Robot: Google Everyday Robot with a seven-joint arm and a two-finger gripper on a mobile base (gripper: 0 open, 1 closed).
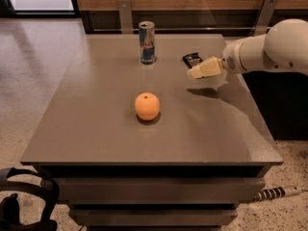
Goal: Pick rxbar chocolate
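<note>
Rxbar chocolate (191,58) lies partly hidden behind the hand (194,73), which points left.

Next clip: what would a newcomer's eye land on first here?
The round orange fruit stands out, alone near the middle of the grey table. From the right a bulky white arm reaches in, its cream-coloured claw hovering right at the flat black-wrapped snack bar and partly hiding it. A tall blue-silver drink can stands upright toward the far edge, left of the bar.
</note>
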